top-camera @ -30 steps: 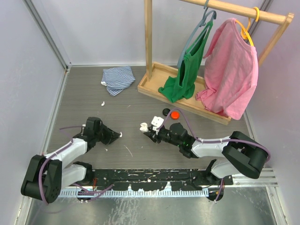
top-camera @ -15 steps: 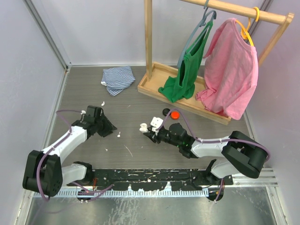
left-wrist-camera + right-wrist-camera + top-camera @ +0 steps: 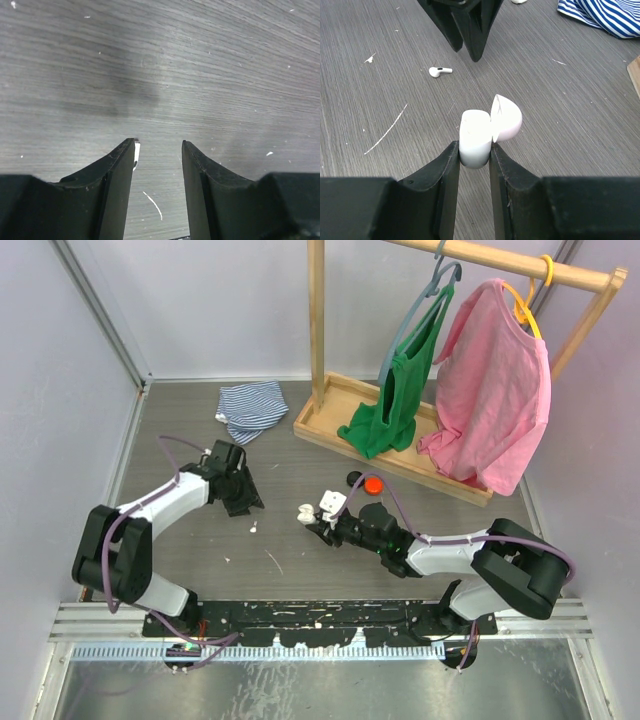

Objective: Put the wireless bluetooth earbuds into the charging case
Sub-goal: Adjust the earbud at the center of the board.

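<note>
Grey tabletop (image 3: 200,60): right gripper (image 3: 474,150) clamped the open white charging case (image 3: 476,132); left gripper (image 3: 159,150), jaws apart, hovered beside a white earbud (image 3: 440,71).

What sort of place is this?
Probably a robot test cell, not a home: left arm and right arm at a walled grey table, plus staged props: wooden clothes rack, striped cloth.

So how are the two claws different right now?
The left claw is open, with only table and part of the white earbud lying on it showing between its fingers. The right claw is shut on the white charging case, whose lid is flipped open. So the left claw holds nothing and the right claw holds something. That loose white earbud lies close to the left claw and farther from the right claw. Both claws have two black fingers.
</note>
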